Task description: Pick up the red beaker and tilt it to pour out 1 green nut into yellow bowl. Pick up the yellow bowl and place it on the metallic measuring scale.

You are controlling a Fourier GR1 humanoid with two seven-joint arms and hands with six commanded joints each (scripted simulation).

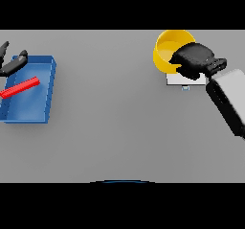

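The yellow bowl (168, 48) is at the far right of the table, over the back part of the metallic scale (178, 81), which shows as a pale plate beneath it. My right hand (195, 59) is on the bowl's right rim with its fingers curled round it. Whether the bowl rests on the scale or hangs just above it, I cannot tell. Only yellow shows inside the bowl. The red beaker (20, 88) lies on its side in a blue tray (48, 91) at the far left. My left hand (12, 64) is open over the tray's back left corner, apart from the beaker.
The right forearm (228, 98) slants in from the right edge and covers the scale's right side. A small blue mark (185, 87) sits on the scale's front edge. Bare grey table lies between the tray and the scale.
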